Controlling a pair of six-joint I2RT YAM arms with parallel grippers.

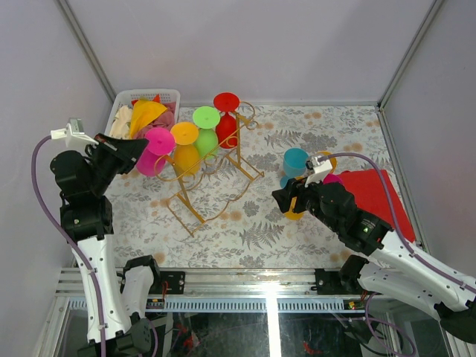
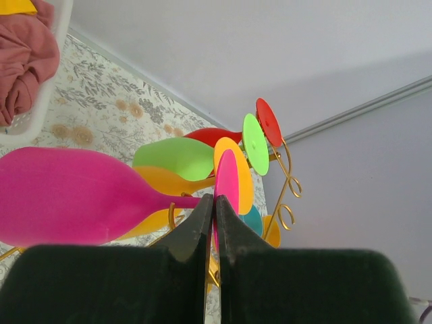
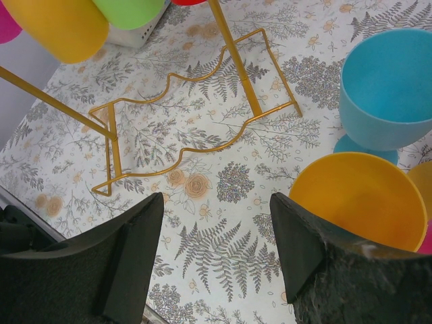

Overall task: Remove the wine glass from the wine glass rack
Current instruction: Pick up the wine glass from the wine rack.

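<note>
Pinching the pink wine glass [image 2: 67, 196] by its foot edge, the left hand [image 2: 214, 202] sits closed at the wine glass rack [image 3: 235, 57]; the right hand [image 3: 216, 202] gapes over bare counter [image 3: 223, 270].

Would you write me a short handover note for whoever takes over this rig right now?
Left gripper: shut, fingertips at the foot edge of the pink wine glass; a firm pinch is not clear.
Right gripper: open, empty, above the table beside the orange glass and blue glass.
Wine glass rack: pink, yellow glass, green glass and red glass hang on it.
Done: blue and orange stand off the rack.
Left: slide the pink one off the rails.
</note>
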